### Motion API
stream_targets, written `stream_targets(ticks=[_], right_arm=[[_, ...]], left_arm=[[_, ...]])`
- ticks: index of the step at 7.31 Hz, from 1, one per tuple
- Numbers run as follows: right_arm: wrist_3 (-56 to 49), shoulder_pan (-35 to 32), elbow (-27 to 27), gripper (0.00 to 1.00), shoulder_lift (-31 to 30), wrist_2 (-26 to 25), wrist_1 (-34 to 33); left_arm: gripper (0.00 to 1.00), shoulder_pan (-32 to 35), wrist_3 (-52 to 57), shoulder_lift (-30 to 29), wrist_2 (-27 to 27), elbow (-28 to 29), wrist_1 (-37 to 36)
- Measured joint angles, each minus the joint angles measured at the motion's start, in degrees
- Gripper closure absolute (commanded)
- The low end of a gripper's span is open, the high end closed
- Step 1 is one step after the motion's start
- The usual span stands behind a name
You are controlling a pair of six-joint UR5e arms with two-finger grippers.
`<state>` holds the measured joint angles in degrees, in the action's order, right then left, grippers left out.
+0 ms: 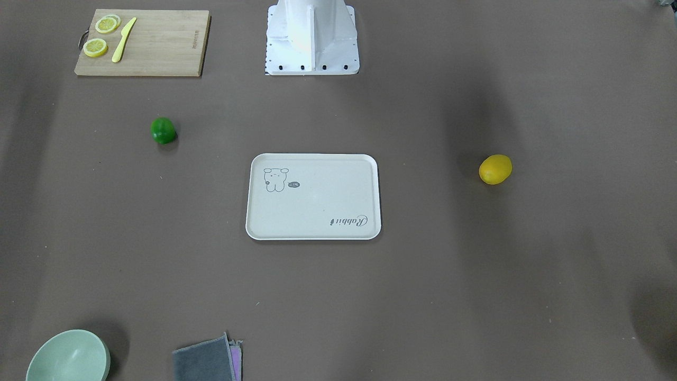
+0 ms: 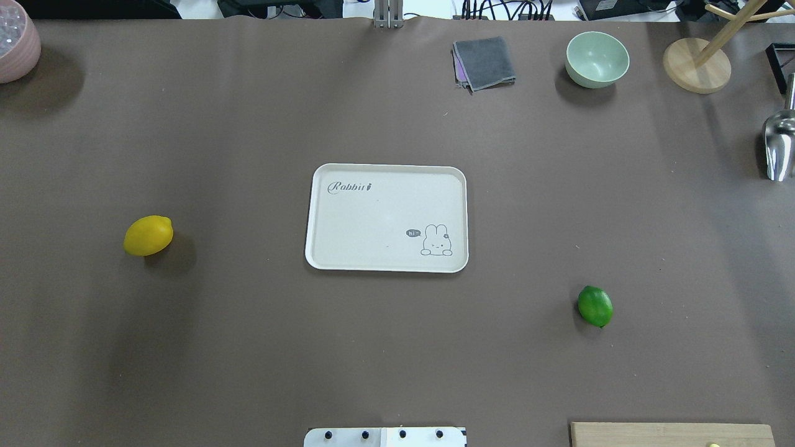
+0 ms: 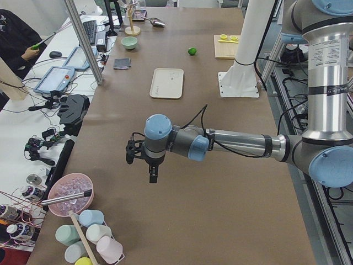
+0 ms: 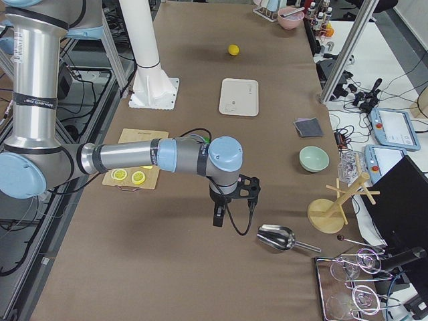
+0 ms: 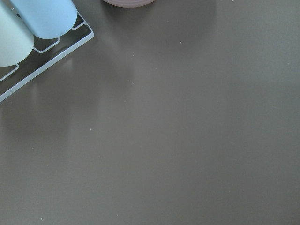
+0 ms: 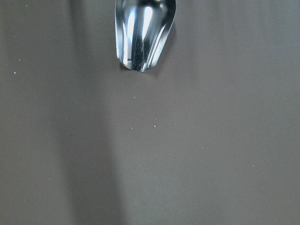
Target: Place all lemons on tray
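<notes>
Cream-white tray [image 2: 372, 217] sits mid-table, and both lemons are lying on the brown table, well apart from it. The yellow lemon [image 2: 148, 235] is out on the robot's left of the tray. The green lemon [image 2: 595, 306] is on the right and a bit nearer the base. The left gripper [image 3: 152, 176] hangs over bare table at the far left end, and the right gripper [image 4: 219, 217] hangs near a metal scoop [image 4: 275, 238]. Only the side views catch them, so can't tell how either one's fingers are set.

Silver-tubed arms [image 3: 237, 144] with pale-blue joint caps [image 3: 158, 128], grey wrists [image 3: 179, 142], black jaws, white bolted base [image 1: 312, 55].
</notes>
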<state>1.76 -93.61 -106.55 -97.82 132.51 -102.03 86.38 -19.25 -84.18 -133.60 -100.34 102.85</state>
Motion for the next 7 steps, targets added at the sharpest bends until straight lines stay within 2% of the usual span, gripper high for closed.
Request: stream_targets(ticks=[7], right_arm=[[0.03,0.01,-0.65,0.0,0.07,1.0,0.17]], left_arm=[[0.02,-0.16,-0.48,-1.22,-0.16,-0.35,-0.04]])
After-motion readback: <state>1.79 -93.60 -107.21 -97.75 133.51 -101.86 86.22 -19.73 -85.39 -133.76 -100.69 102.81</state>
